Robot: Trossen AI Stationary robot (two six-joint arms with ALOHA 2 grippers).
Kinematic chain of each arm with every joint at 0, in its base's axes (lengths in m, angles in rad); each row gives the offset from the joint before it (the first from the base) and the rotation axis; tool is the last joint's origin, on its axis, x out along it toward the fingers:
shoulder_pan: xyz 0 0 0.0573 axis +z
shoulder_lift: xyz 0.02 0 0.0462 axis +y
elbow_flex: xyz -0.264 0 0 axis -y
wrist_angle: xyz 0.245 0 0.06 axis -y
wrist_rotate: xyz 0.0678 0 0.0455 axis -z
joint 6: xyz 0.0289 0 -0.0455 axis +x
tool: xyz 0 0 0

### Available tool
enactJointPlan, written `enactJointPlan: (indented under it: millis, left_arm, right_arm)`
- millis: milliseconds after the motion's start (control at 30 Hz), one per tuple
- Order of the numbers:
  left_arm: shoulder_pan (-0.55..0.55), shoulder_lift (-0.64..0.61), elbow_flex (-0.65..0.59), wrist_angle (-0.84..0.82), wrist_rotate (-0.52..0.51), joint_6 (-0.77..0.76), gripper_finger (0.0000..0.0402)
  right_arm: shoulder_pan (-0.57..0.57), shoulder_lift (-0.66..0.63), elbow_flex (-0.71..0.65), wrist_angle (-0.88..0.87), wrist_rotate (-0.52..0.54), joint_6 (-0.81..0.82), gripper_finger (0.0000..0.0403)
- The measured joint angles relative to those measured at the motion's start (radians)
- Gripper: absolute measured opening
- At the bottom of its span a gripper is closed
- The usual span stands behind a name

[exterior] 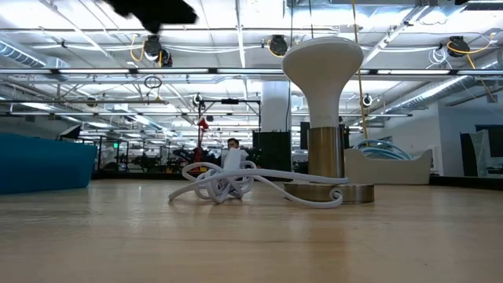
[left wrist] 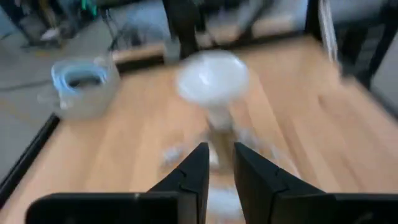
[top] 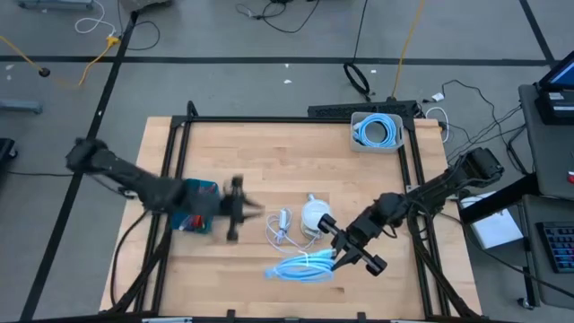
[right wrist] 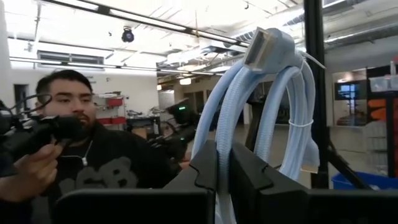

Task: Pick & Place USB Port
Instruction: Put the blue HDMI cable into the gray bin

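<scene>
white cable (exterior: 228, 182) tangled on table (exterior: 251, 236); touching mushroom lamp (exterior: 324, 118) base | bin (exterior: 389, 167) behind

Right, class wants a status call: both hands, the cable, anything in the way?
Right hand shut on blue cable coil, lifted. Left hand empty, near-closed, facing the white lamp. White cord loose between hands. Bin already holds one coil.

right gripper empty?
No: in the right wrist view the right gripper is shut on the light blue coiled cable, whose loops rise between its fingers.
</scene>
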Motion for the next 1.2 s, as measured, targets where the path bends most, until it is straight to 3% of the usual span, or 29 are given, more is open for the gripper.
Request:
enactJointPlan:
  millis: [133, 200, 267, 367, 433, 500, 600, 767, 867, 1200]
  left_arm:
    - [0.365, -0.116, -0.151, 0.34, 0.34, 0.056, 0.0082]
    - [0.547, -0.159, -0.194, 0.446, 0.51, 0.007, 0.0083]
    - [0.716, -0.175, -0.199, 0.55, 0.745, -0.098, 0.0083]
    - [0.841, -0.177, -0.155, 0.652, 1.039, -0.25, 0.0083]
    - [0.85, -0.177, -0.102, 0.585, 1.102, -0.244, 0.0083]
    - [0.84, -0.175, -0.032, 0.441, 1.125, -0.177, 0.0083]
    - [0.793, -0.176, 0.085, 0.181, 1.095, -0.019, 0.0083]
    - [0.646, -0.175, 0.213, -0.221, 0.731, 0.253, 0.0085]
    - [0.599, -0.174, 0.226, -0.277, 0.616, 0.274, 0.01]
    - [0.538, -0.064, 0.226, -0.21, 0.671, 0.176, 0.0231]
  right_arm:
    - [0.0, -0.02, 0.0, -0.049, 0.005, -0.005, 0.0009]
    - [0.0, -0.038, 0.0, -0.085, 0.015, -0.031, 0.0009]
    - [0.004, -0.057, 0.0, -0.133, 0.058, -0.066, 0.0009]
    - [-0.002, -0.095, 0.0, -0.234, 0.214, -0.151, 0.0009]
    - [-0.039, -0.128, 0.0, -0.318, 0.357, -0.218, 0.0009]
    - [-0.107, -0.152, 0.0, -0.398, 0.422, -0.222, 0.0009]
    - [-0.219, -0.152, -0.003, -0.412, 0.313, -0.146, 0.0009]
    - [-0.304, -0.139, -0.037, -0.316, 0.177, -0.066, 0.0009]
    - [-0.317, -0.136, -0.06, -0.285, 0.17, -0.067, 0.0009]
    - [-0.319, -0.137, -0.071, -0.256, 0.167, -0.083, 0.0009]
